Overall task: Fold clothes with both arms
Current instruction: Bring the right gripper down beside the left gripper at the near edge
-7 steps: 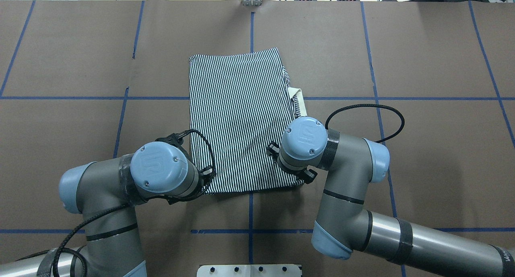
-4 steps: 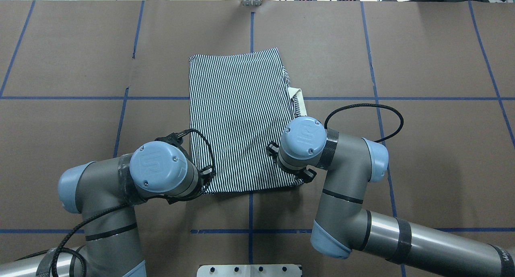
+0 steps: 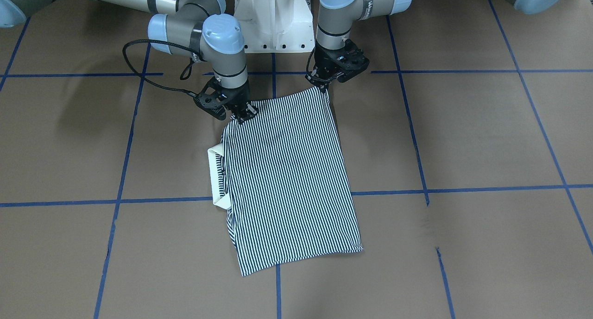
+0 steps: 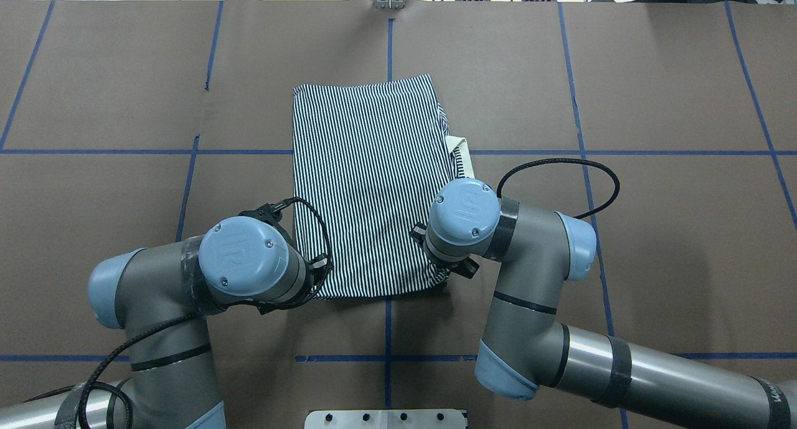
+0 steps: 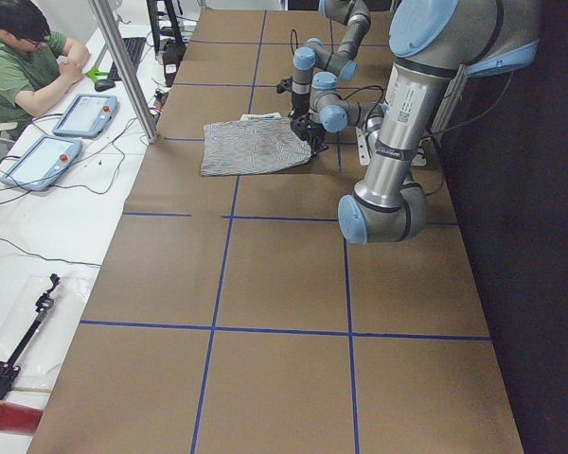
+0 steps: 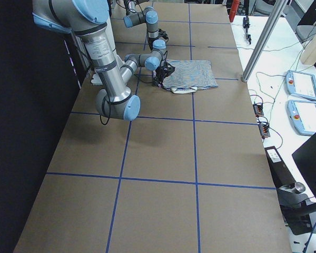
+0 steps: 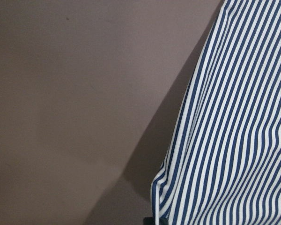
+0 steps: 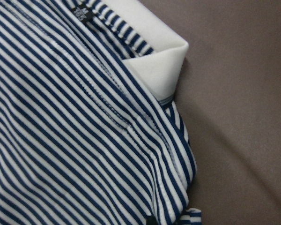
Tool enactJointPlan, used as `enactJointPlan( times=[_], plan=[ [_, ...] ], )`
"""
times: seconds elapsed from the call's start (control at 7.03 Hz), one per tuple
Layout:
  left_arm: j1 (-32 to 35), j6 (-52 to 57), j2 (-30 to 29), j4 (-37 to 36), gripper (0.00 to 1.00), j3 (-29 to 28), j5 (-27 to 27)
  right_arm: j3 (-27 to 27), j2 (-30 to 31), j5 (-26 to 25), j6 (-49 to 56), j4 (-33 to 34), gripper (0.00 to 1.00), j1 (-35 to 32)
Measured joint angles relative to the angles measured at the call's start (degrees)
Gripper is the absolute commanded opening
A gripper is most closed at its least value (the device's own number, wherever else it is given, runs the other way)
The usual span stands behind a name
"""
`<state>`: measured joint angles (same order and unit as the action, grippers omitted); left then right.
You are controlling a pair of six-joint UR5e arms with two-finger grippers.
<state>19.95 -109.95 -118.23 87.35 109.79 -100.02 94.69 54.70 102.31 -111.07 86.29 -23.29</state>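
The striped polo shirt [image 3: 287, 171] lies folded into a rectangle on the brown table, and it also shows in the overhead view [image 4: 367, 180]. Its cream collar [image 3: 217, 175] sticks out at the side by my right arm. My left gripper [image 3: 325, 85] is shut on the shirt's near corner on its side and holds it slightly raised. The left wrist view shows that striped edge [image 7: 234, 140] hanging over its shadow. My right gripper [image 3: 240, 116] is shut on the other near corner, close to the collar [image 8: 154, 65].
The white pedestal base [image 3: 273, 18] stands just behind both grippers. Blue tape lines [image 4: 386, 357] cross the table. An operator [image 5: 24, 47] sits beyond the far edge with tablets [image 5: 80, 113] and a metal post [image 5: 123, 66].
My right arm has shifted slightly left and forward, and its gripper has closed on the shirt's near right corner. My left arm has barely moved.
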Motion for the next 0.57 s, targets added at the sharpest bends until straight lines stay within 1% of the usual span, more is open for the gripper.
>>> enactJointPlan(
  times=[0.28, 0.43, 0.57],
  plan=[
    [0.0, 0.0, 0.0, 0.0, 0.0, 0.0, 0.0, 0.1, -0.3, -0.2, 0.2, -0.1, 0.0, -0.1],
    [0.0, 0.1, 0.1, 0.0, 0.0, 0.2, -0.1, 1.0, 0.1, 0.0, 0.3, 0.0, 0.0, -0.2],
    [-0.2, 0.1, 0.2, -0.1, 0.0, 0.7, -0.1, 3.0, 1.3, 0.3, 0.4, 0.0, 0.0, -0.3]
  ],
)
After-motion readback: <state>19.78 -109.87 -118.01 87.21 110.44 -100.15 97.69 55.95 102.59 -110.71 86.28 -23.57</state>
